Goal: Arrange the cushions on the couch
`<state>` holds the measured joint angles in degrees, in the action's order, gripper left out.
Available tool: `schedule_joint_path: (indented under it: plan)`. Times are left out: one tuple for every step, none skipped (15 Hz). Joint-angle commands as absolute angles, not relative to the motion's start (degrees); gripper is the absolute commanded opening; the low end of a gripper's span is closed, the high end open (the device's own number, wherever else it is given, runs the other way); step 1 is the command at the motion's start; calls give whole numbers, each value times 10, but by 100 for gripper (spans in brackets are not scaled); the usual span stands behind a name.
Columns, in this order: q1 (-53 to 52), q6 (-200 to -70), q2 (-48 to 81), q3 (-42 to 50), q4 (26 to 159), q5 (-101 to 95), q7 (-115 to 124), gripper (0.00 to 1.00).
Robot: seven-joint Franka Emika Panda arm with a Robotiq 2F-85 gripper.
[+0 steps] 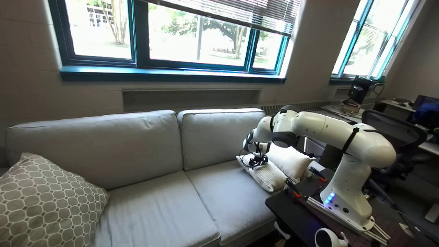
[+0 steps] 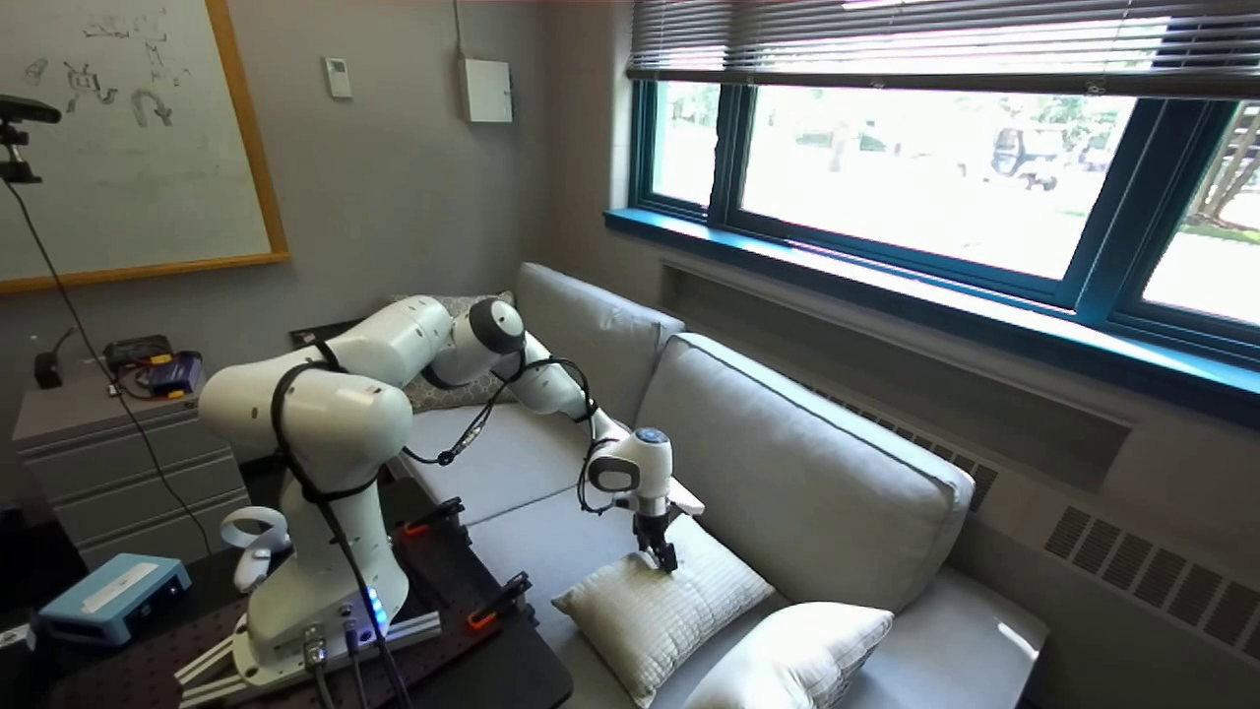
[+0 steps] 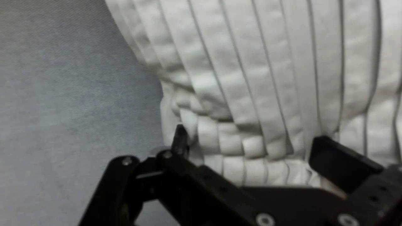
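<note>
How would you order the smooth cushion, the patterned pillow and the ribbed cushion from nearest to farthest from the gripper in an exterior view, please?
1. Ribbed cushion: directly under the gripper.
2. Smooth cushion: beside the ribbed one, to its right in the picture.
3. Patterned pillow: at the far end of the couch, picture left.

I see open couch (image 1: 161, 202) to one side of the ribbed cushion (image 2: 669, 611); opposite, the smooth cushion (image 2: 792, 658) leaves seemingly little gap.

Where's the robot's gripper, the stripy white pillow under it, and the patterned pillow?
Gripper (image 3: 248, 133): wrist view, midway between its fingertips.
Stripy white pillow (image 2: 677, 603): an exterior view, top face.
Patterned pillow (image 1: 51, 202): an exterior view, front.
</note>
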<state>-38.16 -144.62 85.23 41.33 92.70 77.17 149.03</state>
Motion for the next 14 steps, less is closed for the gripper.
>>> schedule_joint_path:
  plan:
    - [-396, -1508, 852, 409, 1003, 801, 1490, 100]
    - [-393, -1525, 852, 407, 1016, 804, 1490, 100]
    - [-390, -1541, 852, 406, 1028, 808, 1490, 100]
    - [-385, -1555, 852, 406, 1039, 807, 1490, 82]
    - [-382, -1569, 851, 406, 1050, 811, 1490, 75]
    - [-381, -1578, 850, 408, 1061, 817, 1490, 67]
    - [-379, -1594, 849, 408, 1071, 823, 1490, 60]
    - [-376, -1612, 848, 407, 1079, 830, 1490, 51]
    - [-373, -1632, 847, 406, 1085, 838, 1490, 45]
    - [-369, -1654, 846, 404, 1092, 847, 1490, 38]
    - [-364, -1680, 846, 401, 1097, 857, 1490, 28]
    - [-358, -1705, 846, 397, 1102, 868, 1490, 21]
    - [-350, -1730, 846, 393, 1105, 882, 1490, 15]
    - [-341, -1749, 846, 388, 1110, 894, 1490, 7]
